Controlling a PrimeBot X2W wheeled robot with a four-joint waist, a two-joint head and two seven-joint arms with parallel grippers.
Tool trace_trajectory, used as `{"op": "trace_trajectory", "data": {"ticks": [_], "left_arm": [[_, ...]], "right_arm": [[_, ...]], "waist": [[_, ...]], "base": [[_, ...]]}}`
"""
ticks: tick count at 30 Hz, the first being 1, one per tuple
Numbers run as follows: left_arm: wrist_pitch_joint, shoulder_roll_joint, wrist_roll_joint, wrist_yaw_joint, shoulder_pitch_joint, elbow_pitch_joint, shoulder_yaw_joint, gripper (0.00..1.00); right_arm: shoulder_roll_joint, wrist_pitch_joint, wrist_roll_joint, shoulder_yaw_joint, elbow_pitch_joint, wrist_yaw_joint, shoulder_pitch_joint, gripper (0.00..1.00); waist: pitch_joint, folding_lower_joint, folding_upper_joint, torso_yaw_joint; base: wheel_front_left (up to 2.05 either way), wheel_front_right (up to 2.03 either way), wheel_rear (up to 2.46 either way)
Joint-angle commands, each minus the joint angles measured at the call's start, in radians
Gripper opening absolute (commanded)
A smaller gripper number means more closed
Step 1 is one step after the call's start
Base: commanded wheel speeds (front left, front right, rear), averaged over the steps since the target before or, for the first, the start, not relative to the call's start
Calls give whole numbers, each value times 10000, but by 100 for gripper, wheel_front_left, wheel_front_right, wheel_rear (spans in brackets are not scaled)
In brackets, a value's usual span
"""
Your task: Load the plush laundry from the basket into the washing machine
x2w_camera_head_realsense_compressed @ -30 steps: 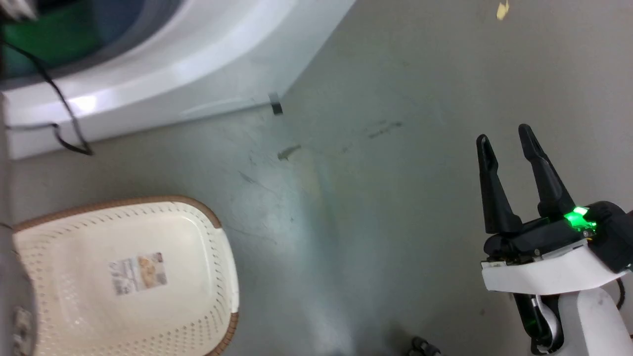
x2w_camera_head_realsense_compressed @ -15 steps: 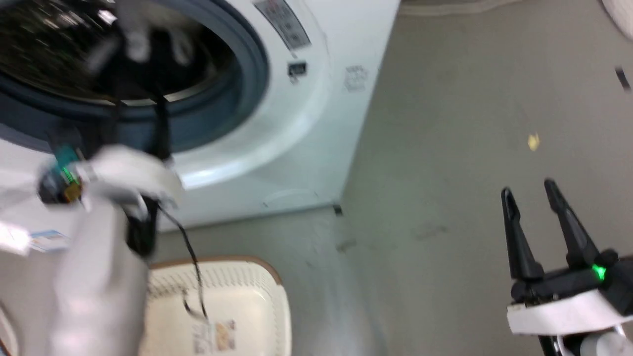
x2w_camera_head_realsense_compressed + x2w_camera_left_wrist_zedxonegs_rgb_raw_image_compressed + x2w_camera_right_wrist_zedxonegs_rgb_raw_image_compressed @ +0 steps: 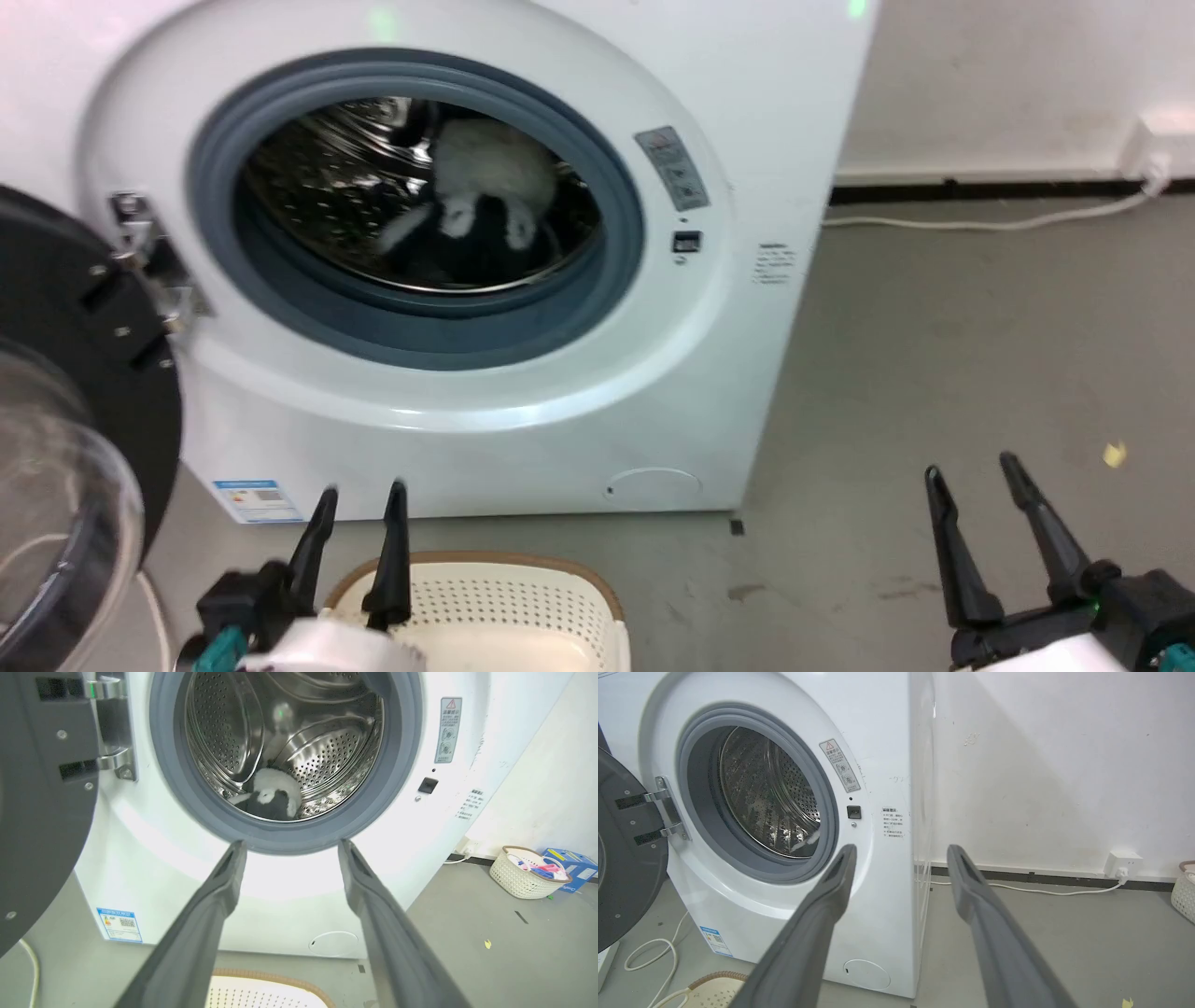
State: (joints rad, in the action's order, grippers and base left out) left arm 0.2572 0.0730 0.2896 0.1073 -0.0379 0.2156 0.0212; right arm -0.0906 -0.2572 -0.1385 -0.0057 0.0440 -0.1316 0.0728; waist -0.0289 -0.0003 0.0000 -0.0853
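I place everything from the washing machine (image 3: 523, 439), the large white front-loader ahead of me. A pale wall (image 3: 1041, 765) runs behind it on its right, and grey floor (image 3: 934, 355) spreads out from its base. Its black-rimmed clear door (image 3: 93, 373) is swung wide on the hinges at the machine's left, so the grey gasket (image 3: 616, 233) and perforated steel drum (image 3: 224, 732) face me openly. The basket (image 3: 523, 597), cream with a brown woven rim, sits on the floor just in front of the machine's base, below the opening; the part of its inside that I can see is bare plastic. Well off to the machine's right, near the wall, stand a second basket (image 3: 523, 877) with coloured items in it and a blue box (image 3: 572, 868). A white cable (image 3: 980, 224) runs along the wall from behind the machine's right side, and a yellow scrap (image 3: 1113, 455) lies on the floor further right. The plush laundry (image 3: 495, 168) is inside the machine, resting low in the drum behind the gasket's lip: a fluffy white body, tumbled over, with black limbs under it. My left gripper (image 3: 362, 490) hovers over the basket's rim, pointing at the machine's lower front, fingers spread and holding nothing. My right gripper (image 3: 970, 465) is off the machine's right corner above the floor, likewise released and empty.
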Motion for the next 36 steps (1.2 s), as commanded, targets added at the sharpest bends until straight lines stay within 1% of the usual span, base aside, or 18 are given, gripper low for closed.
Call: {"op": "trace_trajectory", "data": {"ticks": [1,6,12,17,25,28,31,36], "left_arm": [[44,-60,49,-96,261,-138,-78,100],[45,-178,-244,-338,802,-452,-3,100],[45,-219,-606,-616,1302,-868,166,100],[45,-224,-543,-740,1373,-855,403,100],[45,-226,-447,-790,1381,-781,533,100],[45,-226,-456,-916,1384,-733,528,100],[45,-226,-367,-1259,1412,-647,471,100],[45,-226,-361,-1436,1438,-649,526,100]], "right_arm": [[78,-46,20,32,-72,9,196,100],[178,-46,-18,57,-172,9,409,100],[259,-46,34,61,-281,9,474,100],[297,-46,92,85,-379,9,508,100],[329,-46,92,140,-464,9,497,100],[317,-46,79,237,-524,9,522,100],[269,-46,65,342,-601,9,527,100],[203,-46,43,470,-692,9,498,100]], "waist": [[253,3,0,297],[320,3,0,590],[366,3,0,730],[380,3,0,840],[391,3,0,911],[380,3,0,956],[321,3,0,1004],[228,3,0,998]], "base": [[0,0,0],[0,0,0],[0,0,0],[0,0,0],[0,0,0],[0,0,0],[0,0,0],[0,0,0]]}}
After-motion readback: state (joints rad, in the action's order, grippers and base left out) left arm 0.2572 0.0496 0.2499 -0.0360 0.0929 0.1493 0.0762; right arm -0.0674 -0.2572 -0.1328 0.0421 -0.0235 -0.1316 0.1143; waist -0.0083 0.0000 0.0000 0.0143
